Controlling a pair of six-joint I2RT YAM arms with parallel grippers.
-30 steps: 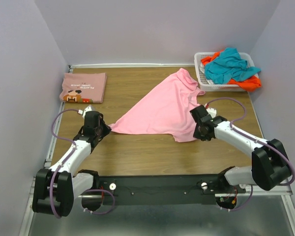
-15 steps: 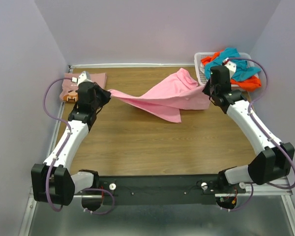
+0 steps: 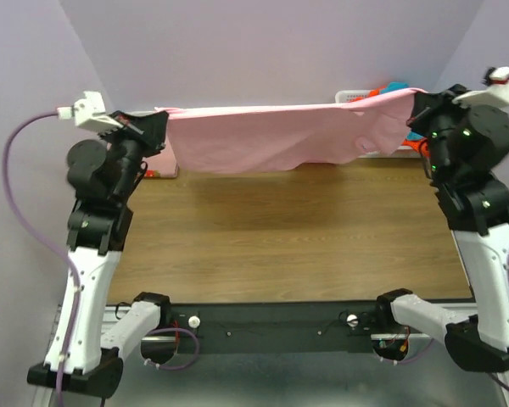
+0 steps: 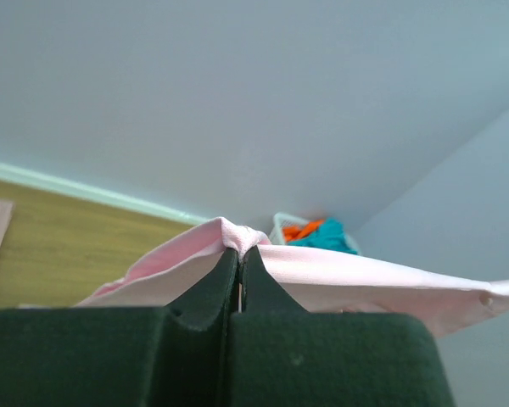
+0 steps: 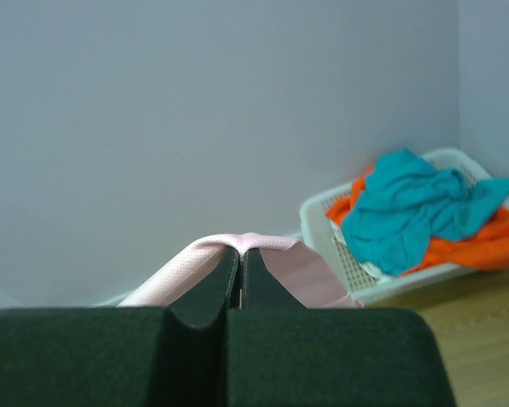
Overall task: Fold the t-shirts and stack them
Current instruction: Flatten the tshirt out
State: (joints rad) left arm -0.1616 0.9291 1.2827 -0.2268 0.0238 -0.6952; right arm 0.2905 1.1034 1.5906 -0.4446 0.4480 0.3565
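Note:
The plain light-pink t-shirt [image 3: 280, 136] hangs stretched in the air across the back of the table, held at both ends. My left gripper [image 3: 159, 120] is shut on its left corner; the pinched cloth shows in the left wrist view [image 4: 242, 239]. My right gripper [image 3: 414, 108] is shut on its right corner, seen in the right wrist view [image 5: 244, 244]. The dusty-pink printed tee [image 3: 155, 172] is almost wholly hidden behind the left arm and the raised shirt. The teal tee [image 5: 416, 216] and orange tee [image 5: 492, 242] lie in the basket.
A white mesh basket [image 5: 343, 259] stands at the back right corner, mostly hidden behind the raised shirt in the top view. Purple walls close the table on three sides. The brown wooden tabletop [image 3: 280, 237] lies below the shirt.
Both arms have risen high and spread apart, lifting the light-pink shirt off the table and stretching it into a taut hanging sheet. A second ago it lay bunched and folded on the table.

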